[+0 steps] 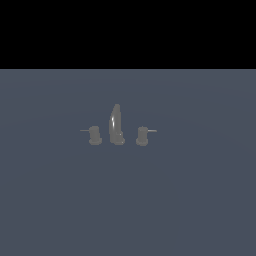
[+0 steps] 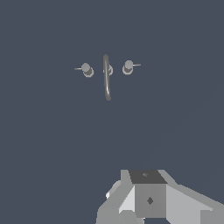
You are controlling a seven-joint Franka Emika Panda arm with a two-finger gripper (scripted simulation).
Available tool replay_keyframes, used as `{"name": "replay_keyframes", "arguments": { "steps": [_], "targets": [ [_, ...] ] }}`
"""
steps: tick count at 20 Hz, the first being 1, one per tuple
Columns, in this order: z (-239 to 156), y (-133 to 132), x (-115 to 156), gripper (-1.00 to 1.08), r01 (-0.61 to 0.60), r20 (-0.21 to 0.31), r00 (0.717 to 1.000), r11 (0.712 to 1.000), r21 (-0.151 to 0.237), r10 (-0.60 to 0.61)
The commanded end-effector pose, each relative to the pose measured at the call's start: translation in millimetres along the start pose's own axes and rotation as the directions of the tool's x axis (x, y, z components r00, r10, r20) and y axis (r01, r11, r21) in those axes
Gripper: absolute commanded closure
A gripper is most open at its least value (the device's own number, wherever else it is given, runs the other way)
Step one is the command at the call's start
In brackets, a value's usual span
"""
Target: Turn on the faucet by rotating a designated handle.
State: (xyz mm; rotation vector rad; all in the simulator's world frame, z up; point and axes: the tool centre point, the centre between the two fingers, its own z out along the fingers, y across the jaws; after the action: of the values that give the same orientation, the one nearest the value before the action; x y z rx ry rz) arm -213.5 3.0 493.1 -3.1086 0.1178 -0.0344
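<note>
On my exterior view the faucet [image 1: 117, 125] stands mid-frame on the grey bench [image 1: 200, 200], its handle [image 1: 142, 135] right of the spout with a thin rod pointing toward the exterior view's right. On my wrist view the handle [image 2: 127, 67] appears well apart from the claw's body, and I cannot tell how the fingers stand.

Bare slate-blue floor [image 1: 190, 200]

The flat floor runs unbroken to a straight far edge, with a plain black backdrop [image 1: 128, 32] directly above it.
</note>
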Motion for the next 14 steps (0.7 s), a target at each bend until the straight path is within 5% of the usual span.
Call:
{"name": "replay_keyframes", "arguments": {
  "steps": [1, 8, 14],
  "targets": [
    [6.2, -0.3, 14.9, 1.08, -0.045, 0.003, 0.999, 0.999, 0.01, 0.045],
    [34.7, 0.2, 69.5, 1.08, -0.22, 0.018, 0.975, 0.975, 0.038, 0.22],
    [68.7, 3.0, 117.3, 1.08, -0.38, 0.036, 0.925, 0.923, 0.051, 0.379]
  ]
}}
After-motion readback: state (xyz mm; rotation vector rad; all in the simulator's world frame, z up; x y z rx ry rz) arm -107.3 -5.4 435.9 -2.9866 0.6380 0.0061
